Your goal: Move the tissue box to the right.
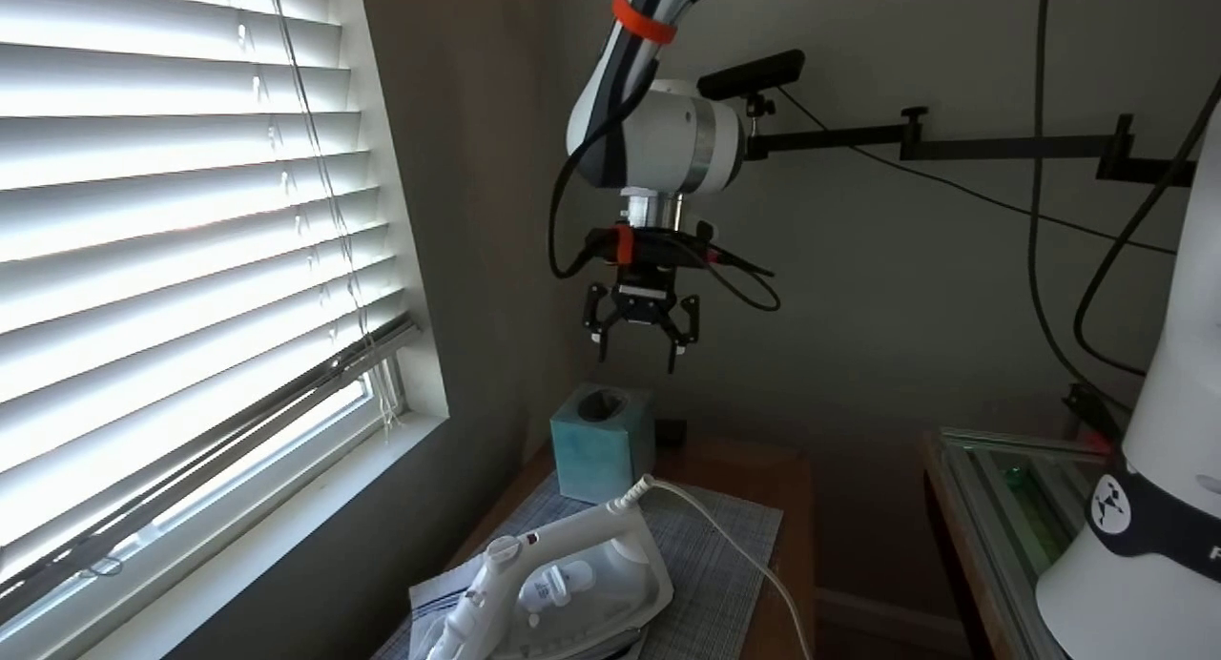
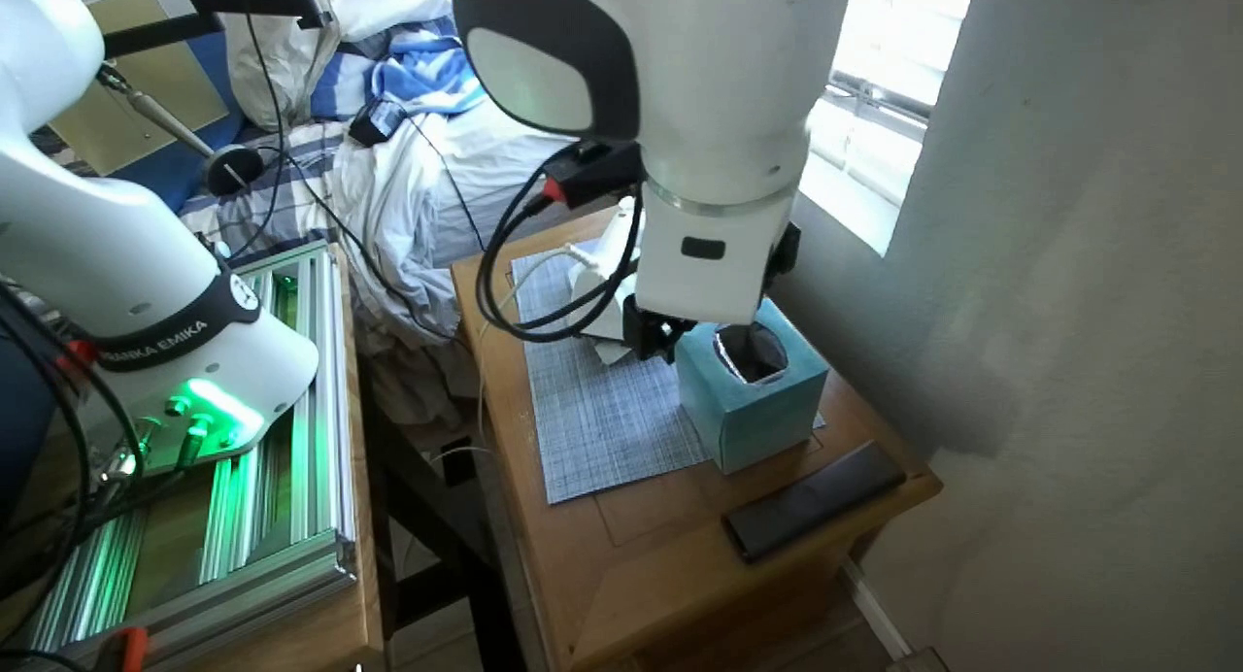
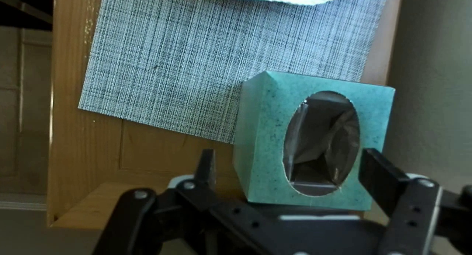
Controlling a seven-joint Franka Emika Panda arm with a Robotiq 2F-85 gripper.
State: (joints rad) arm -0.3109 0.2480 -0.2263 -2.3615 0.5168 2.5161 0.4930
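The tissue box point(image 1: 591, 455) is a light teal cube with a dark oval opening on top. It stands upright on the wooden table, partly on a grey woven mat, and also shows in an exterior view point(image 2: 777, 424) and the wrist view point(image 3: 267, 137). My gripper point(image 1: 637, 360) is open and empty, pointing down, above the box and apart from it. In the wrist view the spread fingers point(image 3: 287, 155) lie on either side of the box's opening, the right finger overlapping the box's top edge. In an exterior view the wrist hides most of the gripper.
A white iron point(image 1: 553, 588) with a cord lies on the mat point(image 2: 602, 439) close to the box. A dark flat object point(image 2: 814, 497) lies beside the box on the table point(image 2: 631, 575). A wall and a window point(image 1: 191, 212) with blinds stand alongside the table.
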